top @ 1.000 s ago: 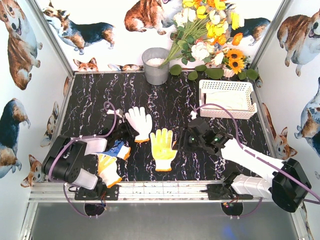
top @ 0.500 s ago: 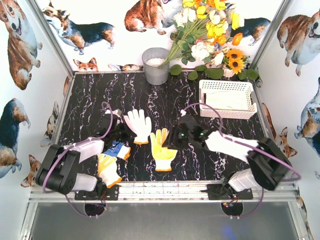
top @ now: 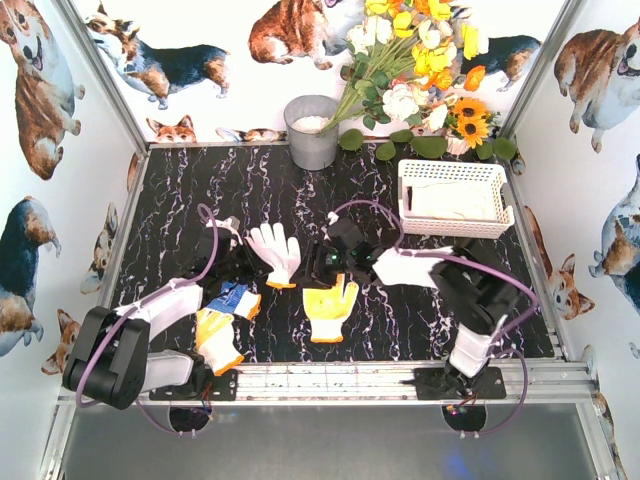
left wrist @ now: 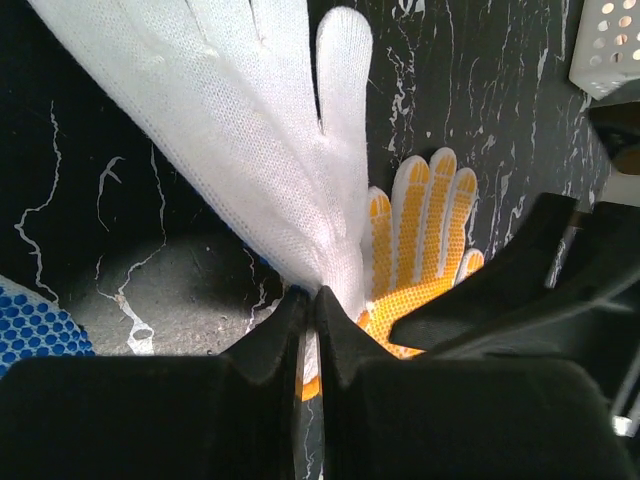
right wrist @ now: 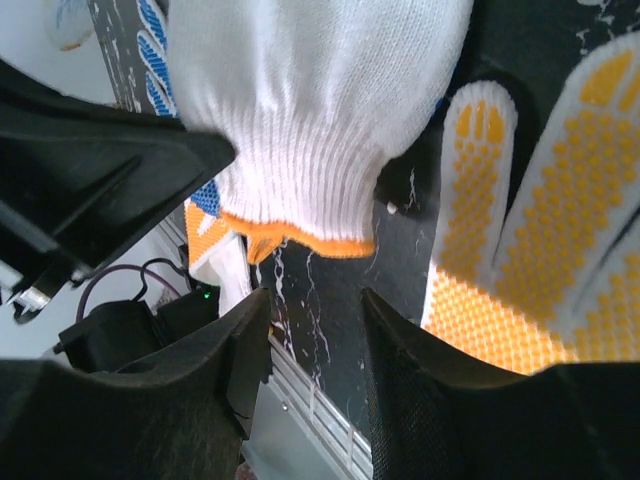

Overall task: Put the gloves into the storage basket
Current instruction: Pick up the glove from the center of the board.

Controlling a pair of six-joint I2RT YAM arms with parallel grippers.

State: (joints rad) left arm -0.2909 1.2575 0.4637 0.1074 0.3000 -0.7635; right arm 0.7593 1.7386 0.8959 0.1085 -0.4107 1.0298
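Note:
A white glove [top: 277, 250] with an orange cuff lies left of the table's middle. My left gripper [top: 243, 262] is shut on its cuff edge, and white fabric [left wrist: 230, 130] runs into the closed jaws [left wrist: 312, 300]. A yellow-palmed glove [top: 330, 300] lies just to the right, palm up. My right gripper [top: 322, 262] stands open low over the table between the two. In the right wrist view its jaws [right wrist: 315, 305] hold nothing, with the white cuff [right wrist: 310, 100] ahead and the yellow glove [right wrist: 540, 230] to the right. The white lattice storage basket [top: 452, 170] stands at the back right.
A blue-palmed glove [top: 232, 298] and another yellow glove [top: 215, 340] lie near the left arm's base. A grey metal bucket [top: 312, 130] stands at the back centre, with a bunch of flowers [top: 420, 70] beside it. Corgi-printed walls enclose the table.
My left gripper has closed on the white glove's cuff. My right arm has swung left from near the basket side to the gap between the white and yellow gloves.

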